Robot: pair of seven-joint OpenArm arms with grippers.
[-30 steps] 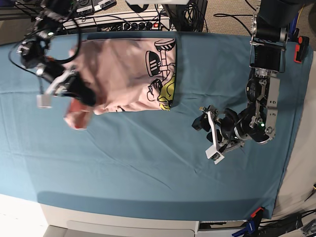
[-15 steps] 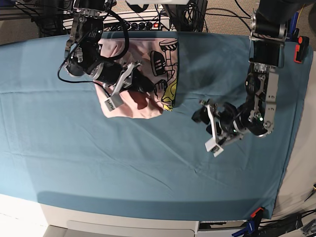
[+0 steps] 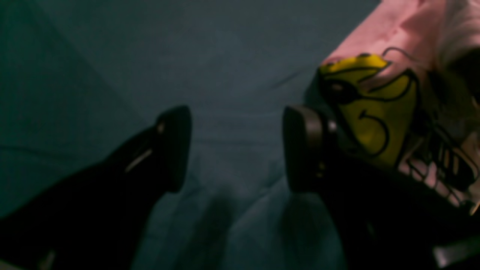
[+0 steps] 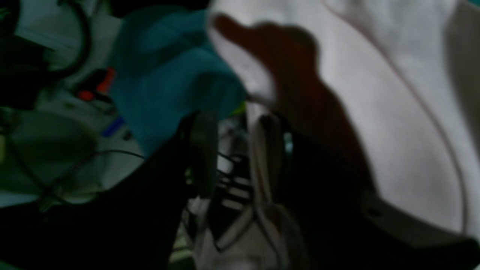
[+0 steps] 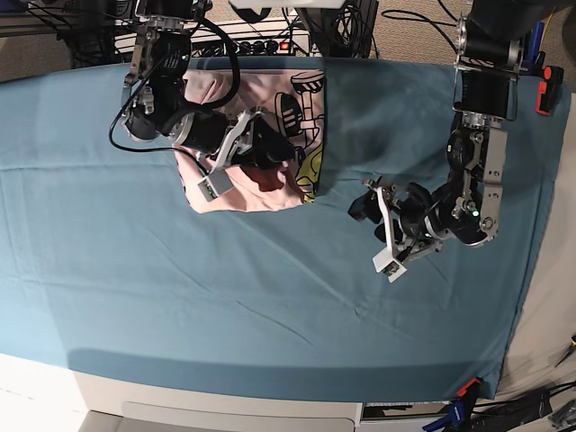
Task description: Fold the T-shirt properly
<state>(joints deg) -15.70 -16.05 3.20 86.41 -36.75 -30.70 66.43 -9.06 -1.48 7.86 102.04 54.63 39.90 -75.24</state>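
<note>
The teal-clothed surface [image 5: 270, 297] carried the folded T-shirt [image 5: 243, 193] near its far edge under the partly parted right gripper [image 5: 236, 153]; the left gripper [image 5: 382, 229] gaped empty beside it.

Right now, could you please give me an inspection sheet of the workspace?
Surface: teal cloth covers the table, lightly creased.
Job's things: pink T-shirt folded at the far side, printed side partly showing.
Clutter: nothing seen on the cloth.
Grippers: right gripper over the T-shirt, fingers slightly apart, grip unclear; left gripper open, above bare cloth beside the T-shirt.
Cables: black cable loops along the right arm.
Surroundings: power strip and wires behind the table; clamps at the cloth's edge.
</note>
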